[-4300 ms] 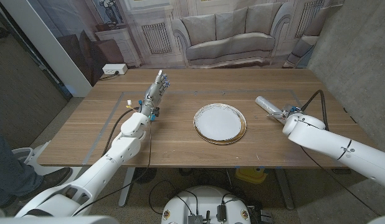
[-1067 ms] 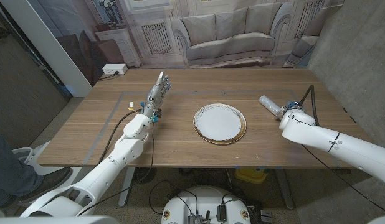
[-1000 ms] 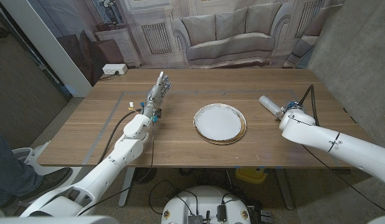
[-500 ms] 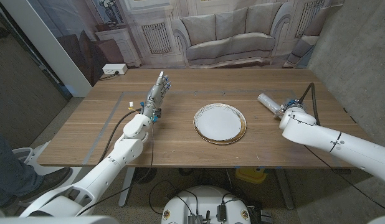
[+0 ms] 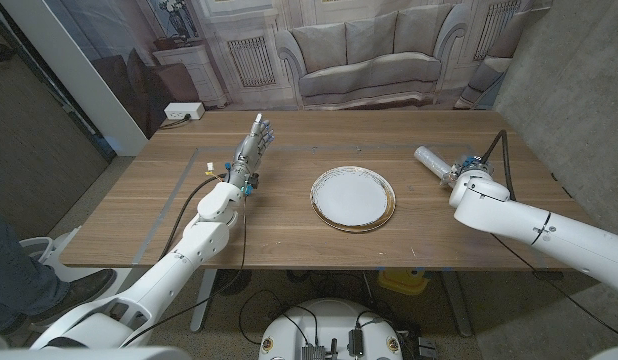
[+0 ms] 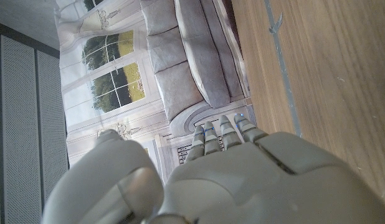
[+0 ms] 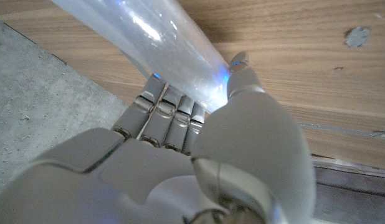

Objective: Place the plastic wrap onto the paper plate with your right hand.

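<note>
Since 4.3 s ago, the right hand (image 5: 459, 172) has carried the plastic wrap roll (image 5: 430, 160) slightly toward the bench's (image 5: 289, 235) far edge. Left hand (image 5: 253, 146) stands near the far-left part, fingers (image 6: 220, 132) straight, together, holding nothing. Paper plate (image 5: 353, 198) sits mid-bench. Right fingers (image 7: 171, 115) clamp the roll near the right edge, apart from the plate.

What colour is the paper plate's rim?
Gold-brown rim around a white centre on the paper plate; the head view shows it best.
</note>
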Action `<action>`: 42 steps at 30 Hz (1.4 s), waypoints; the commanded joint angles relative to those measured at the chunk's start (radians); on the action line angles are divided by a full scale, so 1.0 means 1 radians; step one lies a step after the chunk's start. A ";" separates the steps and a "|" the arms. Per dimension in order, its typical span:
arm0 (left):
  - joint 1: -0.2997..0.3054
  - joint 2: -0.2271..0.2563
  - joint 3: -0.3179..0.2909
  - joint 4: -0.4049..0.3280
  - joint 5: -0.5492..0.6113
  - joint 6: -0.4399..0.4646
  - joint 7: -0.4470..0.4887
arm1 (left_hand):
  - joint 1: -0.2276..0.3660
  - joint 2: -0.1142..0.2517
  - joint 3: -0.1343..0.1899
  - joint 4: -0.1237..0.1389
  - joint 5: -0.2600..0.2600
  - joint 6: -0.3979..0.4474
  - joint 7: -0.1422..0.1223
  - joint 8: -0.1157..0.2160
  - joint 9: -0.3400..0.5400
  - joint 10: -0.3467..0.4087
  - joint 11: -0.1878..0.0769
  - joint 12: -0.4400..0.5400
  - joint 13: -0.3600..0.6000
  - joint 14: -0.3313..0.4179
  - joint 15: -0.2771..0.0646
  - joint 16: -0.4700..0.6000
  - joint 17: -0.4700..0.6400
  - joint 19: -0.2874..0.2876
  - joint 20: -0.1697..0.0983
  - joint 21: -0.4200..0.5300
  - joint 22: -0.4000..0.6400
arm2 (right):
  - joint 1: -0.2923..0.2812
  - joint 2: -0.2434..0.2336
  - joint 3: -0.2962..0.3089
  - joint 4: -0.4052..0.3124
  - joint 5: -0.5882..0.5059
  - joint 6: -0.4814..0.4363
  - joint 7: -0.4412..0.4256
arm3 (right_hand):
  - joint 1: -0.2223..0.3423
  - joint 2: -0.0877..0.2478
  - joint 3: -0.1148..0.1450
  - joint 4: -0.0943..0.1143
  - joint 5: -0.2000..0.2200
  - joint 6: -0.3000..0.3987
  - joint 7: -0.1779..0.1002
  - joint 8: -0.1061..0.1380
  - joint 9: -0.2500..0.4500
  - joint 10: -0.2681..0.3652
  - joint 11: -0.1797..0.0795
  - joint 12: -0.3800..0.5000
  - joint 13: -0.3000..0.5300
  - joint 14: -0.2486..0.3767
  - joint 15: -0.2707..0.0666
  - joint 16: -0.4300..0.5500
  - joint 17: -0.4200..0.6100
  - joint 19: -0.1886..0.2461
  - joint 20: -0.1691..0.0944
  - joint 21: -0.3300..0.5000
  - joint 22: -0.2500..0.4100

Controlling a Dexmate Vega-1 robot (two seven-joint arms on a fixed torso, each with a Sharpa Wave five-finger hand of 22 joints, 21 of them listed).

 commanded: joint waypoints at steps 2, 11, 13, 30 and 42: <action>0.004 0.007 -0.008 -0.006 -0.002 -0.007 -0.001 | 0.003 0.005 -0.006 0.000 -0.004 0.006 0.003 -0.001 0.003 -0.001 -0.002 -0.003 0.000 0.003 -0.005 -0.001 0.004 -0.008 -0.001 0.000 0.005 | -0.004 -0.018 -0.002 -0.057 -0.026 -0.002 -0.010 | 0.090 0.114 0.072 0.080 0.005 0.197 -0.131 0.015 0.010 0.052 -0.046 -0.002 0.004 0.033 -0.118 -0.004 0.002 -0.004 -0.114 0.006 0.001; 0.015 0.020 -0.015 -0.024 -0.005 -0.006 0.001 | 0.004 0.005 -0.008 0.000 -0.004 0.007 0.003 -0.001 0.003 0.000 -0.001 -0.002 0.000 0.003 -0.006 -0.001 0.004 -0.008 -0.001 0.000 0.005 | -0.037 -0.030 0.028 -0.097 -0.039 0.041 -0.033 | 0.089 0.116 0.073 0.081 0.006 0.196 -0.130 0.017 0.023 0.055 -0.044 -0.007 0.004 0.040 -0.119 -0.006 0.003 -0.004 -0.115 0.014 -0.001; 0.017 0.022 -0.016 -0.027 -0.006 -0.004 0.002 | 0.004 0.005 -0.008 0.000 -0.004 0.007 0.004 -0.001 0.003 0.001 0.001 -0.002 0.000 0.003 -0.006 -0.001 0.004 -0.008 -0.001 0.000 0.005 | -0.042 -0.029 0.030 -0.100 -0.046 0.044 -0.037 | 0.089 0.116 0.073 0.081 0.006 0.193 -0.130 0.016 0.026 0.057 -0.044 -0.007 0.005 0.045 -0.118 -0.005 0.003 -0.003 -0.116 0.017 -0.002; 0.030 0.039 -0.023 -0.052 -0.007 0.006 0.006 | 0.005 0.007 -0.012 0.000 -0.004 0.006 0.003 -0.002 0.003 0.001 -0.002 -0.002 0.000 0.003 -0.005 -0.001 0.004 -0.008 -0.001 0.001 0.005 | -0.010 -0.045 -0.015 -0.142 -0.121 0.070 0.028 | 0.078 0.113 0.072 0.083 0.005 0.194 -0.134 0.019 0.061 0.062 -0.045 -0.018 0.007 0.045 -0.118 -0.018 0.003 -0.018 -0.115 0.032 -0.008; 0.039 0.041 -0.030 -0.054 -0.011 -0.012 0.002 | 0.006 0.008 -0.014 0.000 -0.004 0.007 0.004 -0.001 0.003 0.001 -0.001 -0.002 0.000 0.003 -0.005 -0.001 0.004 -0.008 -0.002 0.001 0.005 | 0.006 -0.048 -0.043 -0.171 -0.191 0.086 0.069 | 0.076 0.113 0.073 0.082 0.005 0.192 -0.135 0.019 0.078 0.062 -0.055 -0.023 0.007 0.047 -0.118 -0.022 0.004 -0.023 -0.115 0.042 -0.011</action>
